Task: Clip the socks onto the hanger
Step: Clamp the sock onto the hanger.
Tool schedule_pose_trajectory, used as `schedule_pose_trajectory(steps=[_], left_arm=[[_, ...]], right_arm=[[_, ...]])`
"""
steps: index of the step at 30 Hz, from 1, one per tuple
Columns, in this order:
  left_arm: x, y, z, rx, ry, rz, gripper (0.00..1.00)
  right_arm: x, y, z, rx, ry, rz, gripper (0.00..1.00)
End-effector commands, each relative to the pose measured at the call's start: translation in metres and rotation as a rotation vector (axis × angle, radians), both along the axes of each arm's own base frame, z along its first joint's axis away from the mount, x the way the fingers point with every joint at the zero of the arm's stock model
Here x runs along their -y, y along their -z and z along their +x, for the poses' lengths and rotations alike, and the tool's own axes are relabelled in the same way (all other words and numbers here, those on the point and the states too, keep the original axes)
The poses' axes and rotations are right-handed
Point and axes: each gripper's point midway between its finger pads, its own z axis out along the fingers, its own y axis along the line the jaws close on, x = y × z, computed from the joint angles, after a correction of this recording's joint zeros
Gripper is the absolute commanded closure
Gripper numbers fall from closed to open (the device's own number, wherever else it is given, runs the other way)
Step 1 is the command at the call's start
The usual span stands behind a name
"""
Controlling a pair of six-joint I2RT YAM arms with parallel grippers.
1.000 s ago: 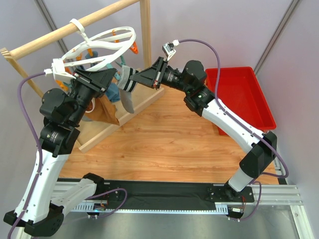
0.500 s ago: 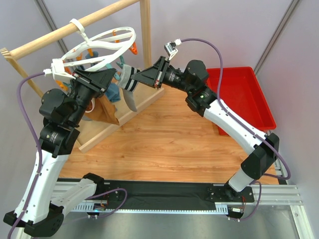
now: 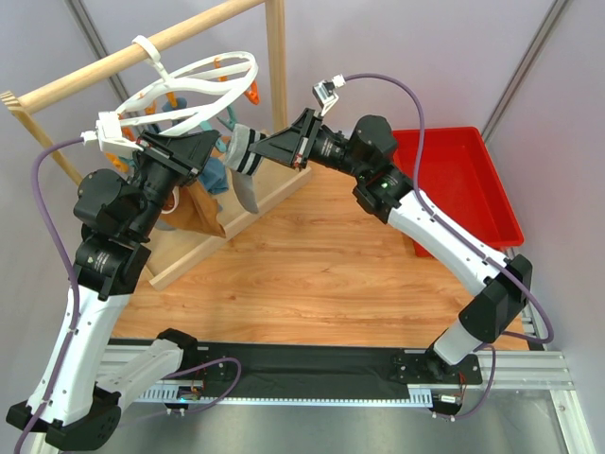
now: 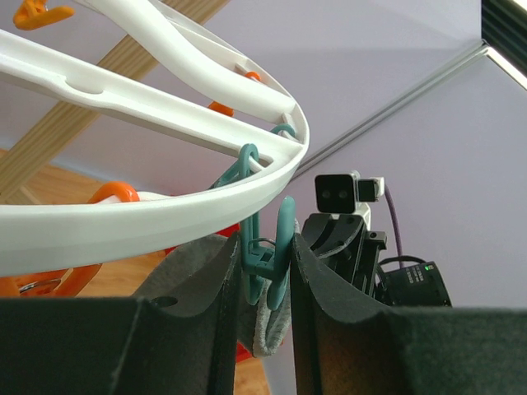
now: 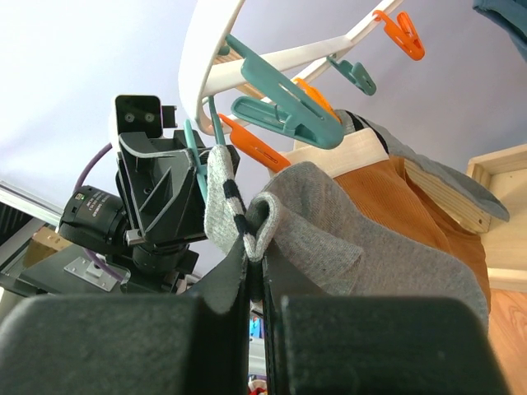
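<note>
Since a second ago my right gripper (image 5: 259, 251) has edged slightly away from the hanger (image 4: 165, 218), clamped on the sock (image 5: 346, 230) just under its ring. Beyond, my left gripper (image 4: 265, 257) squeezes a teal clip (image 4: 284, 220) hanging from the hanger.

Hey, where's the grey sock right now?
Top view, upper centre: the sock hangs pinched in the right gripper, under the hanger, beside the left gripper squeezing a teal clip.

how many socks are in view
4. A grey sock with a striped cuff is pinched in the right pincer, under the white hanger, beside the teal clip in the left pincer. A blue, a brown and another grey one hang from the hanger.
</note>
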Motion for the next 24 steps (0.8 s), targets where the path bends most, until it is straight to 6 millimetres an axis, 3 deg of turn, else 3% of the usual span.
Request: schedule_pose_trajectory(steps=[1,24], left_arm=[[-0.013,-0.024,-0.007,0.070,-0.052,-0.002,1.00],[-0.005,-0.017,-0.003,0.056,-0.019,-0.010,1.00]], right_arm=[[0.012,-0.020,-0.013,0.060,0.021,0.018,1.00],[0.002,-0.027,-0.011,0.055,0.001,0.042,1.00]])
